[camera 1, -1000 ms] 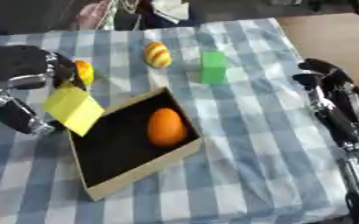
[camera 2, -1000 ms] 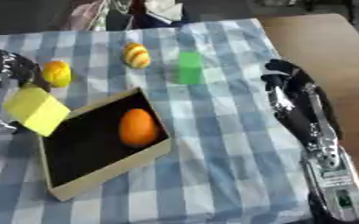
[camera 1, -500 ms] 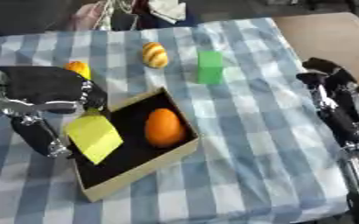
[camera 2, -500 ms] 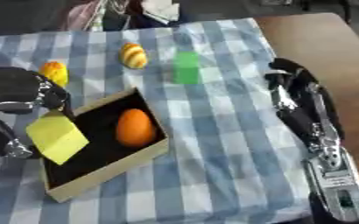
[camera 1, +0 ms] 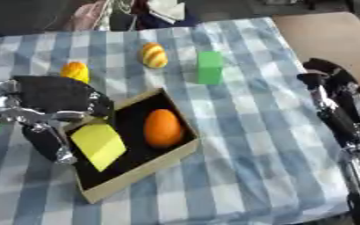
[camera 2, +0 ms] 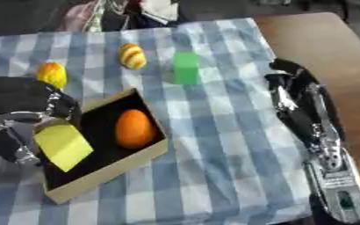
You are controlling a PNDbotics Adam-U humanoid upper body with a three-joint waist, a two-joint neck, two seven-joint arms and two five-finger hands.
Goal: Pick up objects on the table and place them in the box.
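My left hand [camera 1: 48, 99] has carried yellow block [camera 1: 99, 145] over box [camera 1: 137, 176]; fingers pinch it; release next. Right hand [camera 2: 294, 94] idle, fingers relaxed.

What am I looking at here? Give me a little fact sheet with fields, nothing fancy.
Surface: table under a blue checked cloth
Box: open, dark inside
In the box: orange ball
Left hand: holds a yellow block over the box
Right hand: idle at the table's right edge
On the cloth: green block, striped yellow egg shape, small orange-yellow thing
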